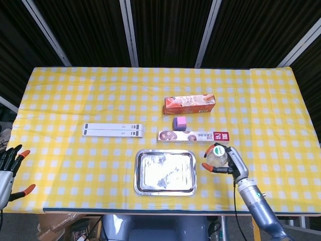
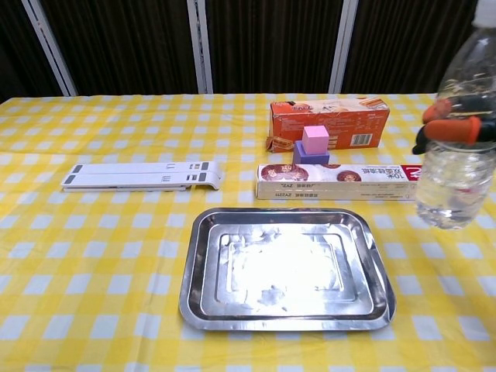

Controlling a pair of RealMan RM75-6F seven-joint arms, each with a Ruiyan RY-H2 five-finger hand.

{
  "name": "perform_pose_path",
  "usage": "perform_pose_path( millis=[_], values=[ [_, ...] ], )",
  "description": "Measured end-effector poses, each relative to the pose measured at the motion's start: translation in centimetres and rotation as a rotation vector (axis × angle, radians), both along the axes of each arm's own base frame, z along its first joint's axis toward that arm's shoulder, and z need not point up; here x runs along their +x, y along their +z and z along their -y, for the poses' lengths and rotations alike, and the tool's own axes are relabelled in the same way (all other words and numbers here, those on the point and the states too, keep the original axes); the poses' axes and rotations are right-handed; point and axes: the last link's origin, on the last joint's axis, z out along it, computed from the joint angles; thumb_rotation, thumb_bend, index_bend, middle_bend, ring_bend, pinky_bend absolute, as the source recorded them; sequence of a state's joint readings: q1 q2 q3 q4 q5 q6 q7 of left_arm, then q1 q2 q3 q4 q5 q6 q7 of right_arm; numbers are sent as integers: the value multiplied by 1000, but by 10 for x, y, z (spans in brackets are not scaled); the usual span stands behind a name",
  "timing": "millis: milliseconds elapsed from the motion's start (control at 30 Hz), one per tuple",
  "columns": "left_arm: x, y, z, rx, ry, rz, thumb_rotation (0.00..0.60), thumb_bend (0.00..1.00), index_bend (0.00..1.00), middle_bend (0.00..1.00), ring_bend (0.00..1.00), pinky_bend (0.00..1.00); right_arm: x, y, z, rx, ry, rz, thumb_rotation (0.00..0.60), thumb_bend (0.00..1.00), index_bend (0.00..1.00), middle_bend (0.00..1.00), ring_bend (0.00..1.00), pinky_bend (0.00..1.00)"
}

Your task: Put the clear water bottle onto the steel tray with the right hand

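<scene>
Nearest you, at the table's front edge, lies the steel tray (image 1: 165,171) with nothing on it, its polished floor catching the light. Just to the tray's right, your right hand (image 1: 226,161) grips the clear water bottle (image 1: 217,155) — orange-tipped fingers (image 2: 449,129) wrap round its body, and the bottle stands upright, beside the tray and not over it. The chest view shows the bottle's base off the checked tablecloth (image 1: 75,95), level with the tray's far right corner.

Your left hand (image 1: 8,168) sits at the far left margin, off the table's front corner, fingers spread and holding nothing.

Beyond the tray lies the long white box (image 1: 193,136) with a red end; the small purple block (image 1: 180,122) stands just behind it. To the left of these, well apart, the flat white stand (image 1: 114,130) lies on the cloth. Farthest back — the orange carton (image 1: 189,104), lengthwise across the table.
</scene>
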State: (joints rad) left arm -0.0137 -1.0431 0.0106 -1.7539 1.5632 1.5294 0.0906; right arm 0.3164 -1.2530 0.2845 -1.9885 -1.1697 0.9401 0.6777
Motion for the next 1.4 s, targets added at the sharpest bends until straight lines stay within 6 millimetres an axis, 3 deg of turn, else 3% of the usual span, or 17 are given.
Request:
perform_pose_path(
  millis=[333, 500, 867, 1400],
  values=[
    [-3, 4, -1, -4, -3, 14, 600, 201, 124, 0, 0, 0, 81, -76, -22, 114, 84, 108, 600, 902, 909, 702, 371, 0],
    [-3, 4, -1, -6, -5, 17, 600, 201, 124, 0, 0, 0, 103, -102, -29, 114, 63, 118, 600, 902, 909, 702, 371, 0],
    [-3, 3, -1, -10, -4, 11, 600, 201, 123, 0, 0, 0, 91, -117, -22, 27, 20, 122, 600, 903, 909, 702, 371, 0],
    [0, -4, -2, -23, -2, -21, 600, 201, 123, 0, 0, 0, 49, -119, -24, 15, 24, 137, 600, 902, 909, 702, 371, 0]
  ],
)
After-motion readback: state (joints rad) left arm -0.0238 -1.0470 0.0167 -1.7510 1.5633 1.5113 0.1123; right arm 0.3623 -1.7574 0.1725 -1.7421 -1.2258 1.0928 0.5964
